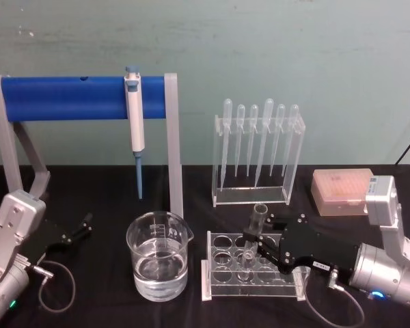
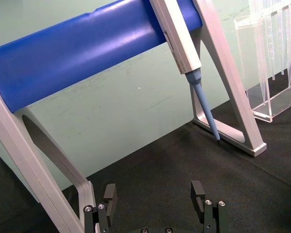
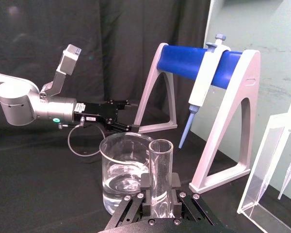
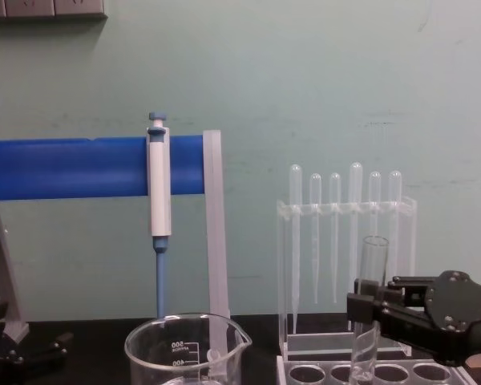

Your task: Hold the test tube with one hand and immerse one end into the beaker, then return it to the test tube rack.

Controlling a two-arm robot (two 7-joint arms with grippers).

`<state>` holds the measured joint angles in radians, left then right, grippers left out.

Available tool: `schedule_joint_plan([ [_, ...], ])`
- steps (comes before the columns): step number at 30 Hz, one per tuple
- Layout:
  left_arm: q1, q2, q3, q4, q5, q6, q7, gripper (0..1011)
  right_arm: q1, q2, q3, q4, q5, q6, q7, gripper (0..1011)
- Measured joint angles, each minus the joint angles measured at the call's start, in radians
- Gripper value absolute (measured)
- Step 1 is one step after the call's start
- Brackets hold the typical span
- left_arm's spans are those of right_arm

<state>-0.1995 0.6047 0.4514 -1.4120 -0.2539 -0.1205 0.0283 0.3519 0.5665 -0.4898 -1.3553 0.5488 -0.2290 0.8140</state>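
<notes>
Your right end effector point(image 1: 254, 240) is clamped on the test tube point(image 1: 254, 236), which stands nearly upright over the rack point(image 1: 219, 270). The beaker point(image 1: 158, 256) lies just to its left, nearer the left arm; the left end effector point(image 1: 82, 227), fingers apart, rests on the bench point(image 1: 96, 301).

A laboratory bench is indicated by a pipettor point(image 1: 134, 109) hung on a blue stand point(image 1: 75, 98), plastic pipettes point(image 1: 260, 137) racked upright, a water-filled beaker point(image 1: 158, 254) and a tube rack point(image 1: 222, 266).

Pale green wall point(image 1: 260, 48), black tabletop point(image 1: 102, 307)
</notes>
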Motion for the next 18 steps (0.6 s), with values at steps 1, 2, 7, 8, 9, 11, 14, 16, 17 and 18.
schedule_joint_plan([
  [1, 0.000, 0.000, 0.000, 0.000, 0.000, 0.000, 0.000, 1000, 0.000, -0.001, -0.001, 0.002, -0.001, -0.001, 0.000, 226],
  [2, 0.000, 0.000, 0.000, 0.000, 0.000, 0.000, 0.000, 1000, 0.000, -0.002, -0.001, 0.003, -0.002, -0.002, 0.001, 226],
  [7, 0.000, 0.000, 0.000, 0.000, 0.000, 0.000, 0.000, 1000, 0.000, -0.006, -0.002, 0.008, -0.008, -0.003, 0.001, 226],
  [8, 0.000, 0.000, 0.000, 0.000, 0.000, 0.000, 0.000, 1000, -0.001, -0.007, -0.003, 0.010, -0.009, -0.004, 0.000, 226],
  [9, 0.000, 0.000, 0.000, 0.000, 0.000, 0.000, 0.000, 1000, -0.001, -0.008, -0.003, 0.011, -0.009, -0.004, 0.000, 226],
  [11, 0.000, 0.000, 0.000, 0.000, 0.000, 0.000, 0.000, 1000, -0.001, -0.009, -0.003, 0.014, -0.012, -0.006, 0.000, 227],
  [14, 0.000, 0.000, 0.000, 0.000, 0.000, 0.000, 0.000, 1000, -0.002, -0.011, -0.004, 0.015, -0.015, -0.009, 0.000, 226],
  [16, 0.000, 0.000, 0.000, 0.000, 0.000, 0.000, 0.000, 1000, -0.002, -0.012, -0.005, 0.016, -0.017, -0.013, 0.002, 226],
  [17, 0.000, 0.000, 0.000, 0.000, 0.000, 0.000, 0.000, 1000, -0.002, -0.012, -0.005, 0.016, -0.017, -0.013, 0.002, 226],
  [18, 0.000, 0.000, 0.000, 0.000, 0.000, 0.000, 0.000, 1000, -0.002, -0.012, -0.006, 0.017, -0.018, -0.014, 0.003, 226],
])
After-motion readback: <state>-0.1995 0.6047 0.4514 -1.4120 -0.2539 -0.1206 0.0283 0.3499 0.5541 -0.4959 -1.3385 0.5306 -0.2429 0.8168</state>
